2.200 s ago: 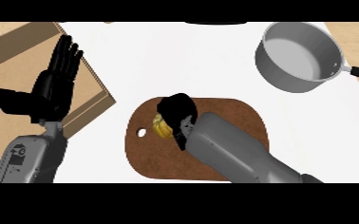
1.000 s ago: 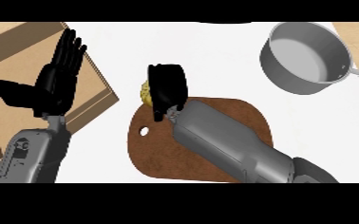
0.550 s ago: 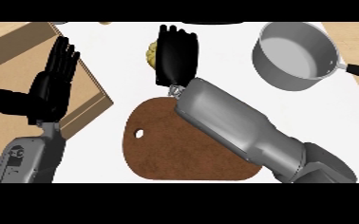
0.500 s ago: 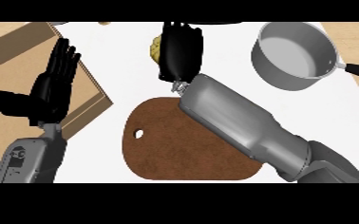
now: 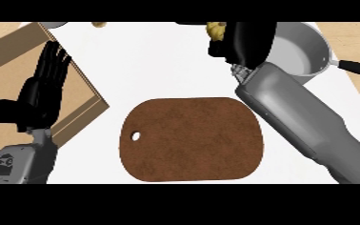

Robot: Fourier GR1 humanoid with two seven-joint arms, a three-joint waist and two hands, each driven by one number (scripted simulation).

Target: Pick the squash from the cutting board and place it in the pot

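Since the earlier frame, the right hand (image 5: 247, 43) has carried the squash (image 5: 216, 29) rightward along the top, fingers curled round it, just beside the pot (image 5: 308, 56). The cutting board (image 5: 191, 139) lies lower centre. The left hand (image 5: 44, 86) rests at the left edge, fingers straight.

1. Cutting board (image 5: 191, 140), toward six o'clock: brown wood, mottled grain, matt finish.
2. Pot (image 5: 304, 52), at two o'clock: grey metal with a soft satin sheen inside; its handle (image 5: 348, 66) looks like black plastic.
3. Right hand (image 5: 247, 40), at one o'clock: black, smooth, faintly glossy; the squash (image 5: 216, 29) at its edge shows dull, lumpy yellow skin.
4. Right forearm (image 5: 302, 119): grey shell, smooth, with pale highlights.
5. Left hand (image 5: 41, 93), at nine o'clock: black, matt.
6. Counter (image 5: 155, 62): white, smooth, matt; a wood-toned panel (image 5: 20, 37) at ten o'clock, plain and dull.
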